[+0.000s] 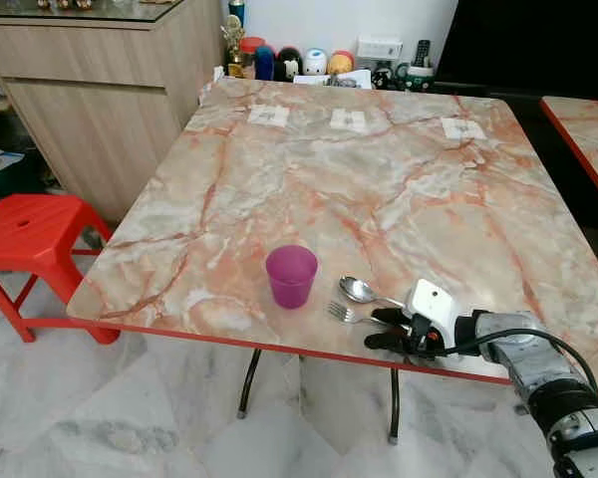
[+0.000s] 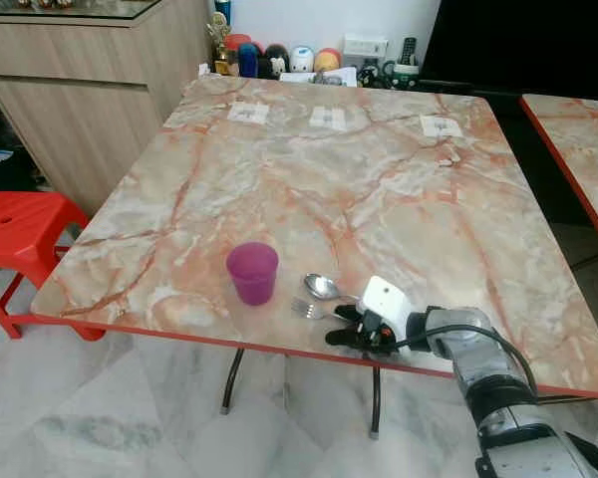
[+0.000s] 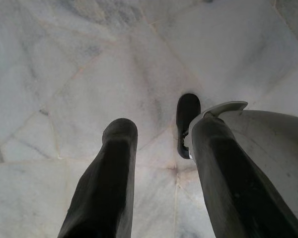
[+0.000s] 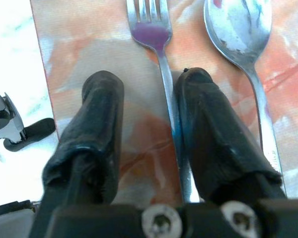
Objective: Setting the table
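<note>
A purple cup [image 1: 291,275] stands upright near the front edge of the marble table [image 1: 379,179]. Just right of it lie a spoon [image 1: 357,290] and a fork [image 1: 341,314], side by side, with their handles pointing toward my right gripper [image 1: 384,330]. That gripper rests low on the table's front edge, open. In the right wrist view the fork [image 4: 150,29] handle runs through the gap, close against one finger [image 4: 208,124], and the spoon [image 4: 238,25] lies outside that finger. My left gripper [image 3: 161,131] hangs open over the floor, holding nothing.
Three white cards [image 1: 348,120] lie along the table's far side, with small figurines and cups [image 1: 299,62] behind them. A red stool [image 1: 30,229] stands at the left, beside a wooden cabinet [image 1: 100,100]. A second table [image 1: 588,129] stands at the right.
</note>
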